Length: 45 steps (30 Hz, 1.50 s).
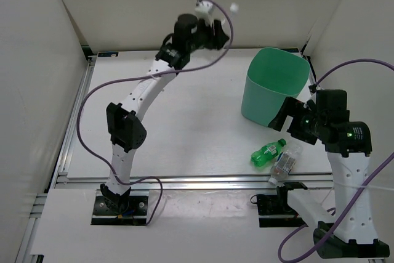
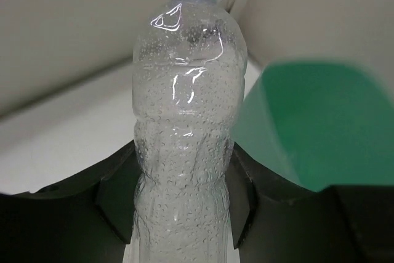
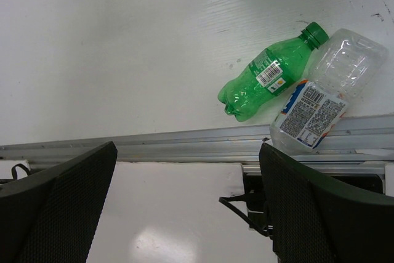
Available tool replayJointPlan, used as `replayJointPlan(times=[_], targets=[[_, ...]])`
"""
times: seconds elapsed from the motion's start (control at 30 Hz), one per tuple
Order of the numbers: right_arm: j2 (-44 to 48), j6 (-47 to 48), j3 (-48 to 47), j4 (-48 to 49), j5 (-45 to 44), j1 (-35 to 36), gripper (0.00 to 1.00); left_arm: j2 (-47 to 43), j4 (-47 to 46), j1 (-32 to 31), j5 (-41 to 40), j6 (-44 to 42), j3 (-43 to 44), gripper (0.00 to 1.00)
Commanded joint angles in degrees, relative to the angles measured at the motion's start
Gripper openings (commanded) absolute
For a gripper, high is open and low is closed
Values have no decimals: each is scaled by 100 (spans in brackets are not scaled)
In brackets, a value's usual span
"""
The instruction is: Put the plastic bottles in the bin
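My left gripper (image 1: 219,29) is raised at the back of the table, left of the mint-green bin (image 1: 277,84). It is shut on a plain clear bottle (image 2: 184,146) with a white cap (image 1: 233,8); the bin's wall (image 2: 320,121) shows just right of it. A green bottle (image 1: 268,152) and a clear bottle with a white-blue label (image 1: 284,163) lie side by side by the front rail. My right gripper (image 1: 284,118) hovers open and empty above them; they show in its view as the green bottle (image 3: 271,75) and the labelled one (image 3: 320,106). The blue-label bottle is in view.
A metal rail (image 1: 203,180) runs along the table's front edge, with the labelled bottle lying partly over it. White walls close in the back and both sides. A purple cable (image 1: 92,100) loops beside the left arm.
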<state>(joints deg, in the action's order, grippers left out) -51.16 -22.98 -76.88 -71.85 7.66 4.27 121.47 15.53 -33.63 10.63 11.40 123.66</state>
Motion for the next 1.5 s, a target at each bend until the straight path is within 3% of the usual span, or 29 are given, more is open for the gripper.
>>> replayJointPlan(times=[0.0, 0.1, 0.17, 0.23, 0.3, 0.43, 0.73, 0.9, 0.97, 1.0, 1.03, 1.27, 1.33, 1.47], targets=[[123, -13, 7, 128, -28, 39, 100, 242, -217, 32, -36, 748, 1777, 46], [176, -65, 7, 128, -98, 39, 100, 771, -733, -21, 237, 1609, 2583, 46], [176, -66, -46, 66, -203, 39, 100, 721, -1295, -99, 403, 2251, 2271, 46], [229, -66, -108, 5, -273, 39, 100, 423, -2577, -249, 518, 2768, 1182, 46], [229, -127, -265, -170, -388, 39, 100, 421, -3019, -477, 466, 2842, 1037, 47], [405, -188, -538, -513, -389, 39, 100, 1368, -3177, -723, 607, 3358, 2160, 48], [835, -514, -617, -900, -388, 39, 100, 1485, -3478, -1023, 527, 3597, 1829, 48], [835, -567, -732, -1085, -450, 39, 100, 1546, -3363, -1216, 589, 3597, 1768, 61], [835, -567, -732, -1085, -511, 39, 100, 1546, -3311, -1278, 755, 3545, 1689, 72], [835, -567, -732, -1085, -511, 39, 100, 1546, -3232, -1278, 756, 3466, 1627, 95], [835, -628, -732, -1085, -511, 39, 100, 1477, -3232, -1330, 895, 3413, 1627, 100], [783, -1137, -618, -1155, -932, 39, 100, 581, -2187, -1217, 1011, 2079, 1118, 100], [783, -1304, -399, -1155, -994, 39, 100, -130, -2011, -1164, 906, 1466, 364, 100], [835, -2129, 505, -1155, -1047, 39, 100, -1483, -1896, -1041, -40, 628, -1122, 100]])
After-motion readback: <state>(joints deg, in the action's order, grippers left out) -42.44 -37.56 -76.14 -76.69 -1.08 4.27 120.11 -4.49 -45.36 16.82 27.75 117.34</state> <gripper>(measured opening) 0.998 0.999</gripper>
